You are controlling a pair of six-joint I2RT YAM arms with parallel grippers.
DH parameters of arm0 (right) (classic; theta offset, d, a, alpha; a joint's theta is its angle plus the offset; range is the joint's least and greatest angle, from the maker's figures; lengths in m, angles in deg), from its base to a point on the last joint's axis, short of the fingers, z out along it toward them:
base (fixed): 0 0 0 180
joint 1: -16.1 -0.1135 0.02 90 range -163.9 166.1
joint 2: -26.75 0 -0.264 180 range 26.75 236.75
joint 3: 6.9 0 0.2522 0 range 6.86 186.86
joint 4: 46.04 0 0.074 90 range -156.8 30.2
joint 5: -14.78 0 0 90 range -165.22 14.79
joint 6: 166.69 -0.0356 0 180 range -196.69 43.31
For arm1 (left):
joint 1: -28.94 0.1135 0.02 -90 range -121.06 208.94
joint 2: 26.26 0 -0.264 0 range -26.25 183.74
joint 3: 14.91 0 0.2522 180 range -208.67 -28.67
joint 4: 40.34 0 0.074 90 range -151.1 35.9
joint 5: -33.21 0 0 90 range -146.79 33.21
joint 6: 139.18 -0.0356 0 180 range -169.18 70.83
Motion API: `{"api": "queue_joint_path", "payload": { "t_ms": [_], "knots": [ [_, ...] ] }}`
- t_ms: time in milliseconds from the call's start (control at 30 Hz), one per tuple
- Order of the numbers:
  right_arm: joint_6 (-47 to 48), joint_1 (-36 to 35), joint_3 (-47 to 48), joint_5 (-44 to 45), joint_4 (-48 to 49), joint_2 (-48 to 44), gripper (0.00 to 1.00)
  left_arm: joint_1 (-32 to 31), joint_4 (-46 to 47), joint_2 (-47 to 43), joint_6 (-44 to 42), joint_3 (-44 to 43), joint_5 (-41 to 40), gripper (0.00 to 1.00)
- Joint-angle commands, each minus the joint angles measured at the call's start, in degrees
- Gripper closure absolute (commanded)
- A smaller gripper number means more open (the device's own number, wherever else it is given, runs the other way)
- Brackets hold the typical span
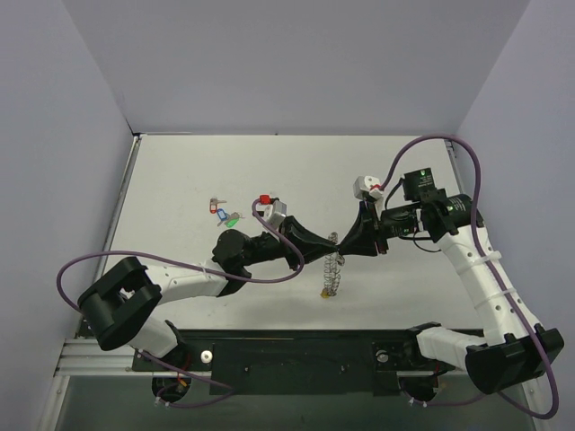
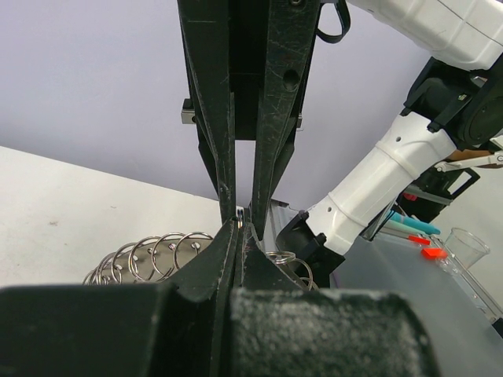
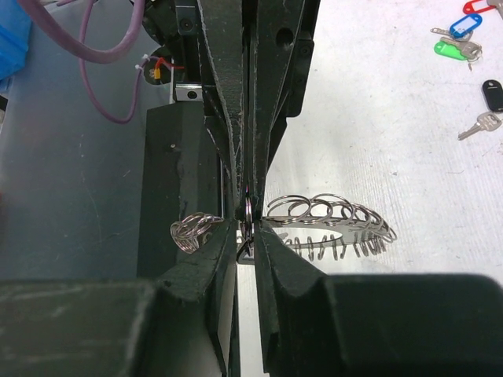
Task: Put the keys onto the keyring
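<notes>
Keyring (image 1: 334,271): held up between the two grippers over the middle of the table (image 1: 180,171), toward its near edge. Left gripper (image 2: 240,226) is clamped on the wire, tip to tip with the right gripper (image 3: 247,229). Right jaws stand narrow with one small ring in the slit; you cannot tell whether they pinch it.

Keys (image 3: 465,30): red, blue, green and black tags lie loose, left of centre toward the far edge, well apart from the ring.

Yellow speck (image 1: 325,293) at the ring's low end: perhaps one key on, too small to tell.

Judged early: you have at least four keys left to thread.
</notes>
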Motion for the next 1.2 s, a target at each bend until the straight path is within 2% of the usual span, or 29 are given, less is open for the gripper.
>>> {"api": "queue_joint_path", "payload": {
  "t_ms": [0,33,300,333,400,467,667,900,967,1167],
  "knots": [
    [-1.4,-0.6,-1.2,-2.6,1.9,-0.7,0.93,-0.2,18.1,-0.9,0.0,-3.0,-1.3,1.0],
    [-1.7,-0.6,-1.7,-3.0,2.0,-0.9,1.0,-0.2,18.0,-0.8,0.0,-3.1,-1.2,1.0],
    [-2.0,0.4,-2.4,-5.0,2.2,-2.5,1.0,-0.2,18.2,-1.5,0.0,-2.1,-0.9,1.0],
    [-2.0,1.0,-2.5,-5.5,2.0,-2.9,0.87,-0.2,18.1,-1.9,-0.4,-1.8,-0.8,1.0],
    [-1.4,1.7,-2.6,-6.1,1.0,-3.7,0.7,-0.2,17.0,-2.6,-1.4,-1.1,-0.7,1.0],
    [0.7,2.2,-3.0,-6.5,-1.0,-4.1,0.63,-0.2,15.7,-3.6,-2.7,-0.5,-0.4,1.0],
    [3.6,3.5,-3.0,-8.0,-4.7,-2.8,0.52,-0.2,10.3,-6.5,-7.5,0.1,0.4,1.0],
    [6.2,3.5,0.9,-8.6,-10.9,-0.7,0.5,-0.2,10.4,-6.3,-8.0,0.5,0.1,1.0],
    [10.1,3.5,1.8,-8.3,-12.9,-0.2,0.5,-0.2,11.1,-5.9,-8.0,0.7,-0.2,1.0],
    [14.5,2.7,3.1,-8.0,-15.4,0.8,0.56,-0.2,13.0,-4.3,-7.3,0.7,-0.7,1.0]
  ]
}}
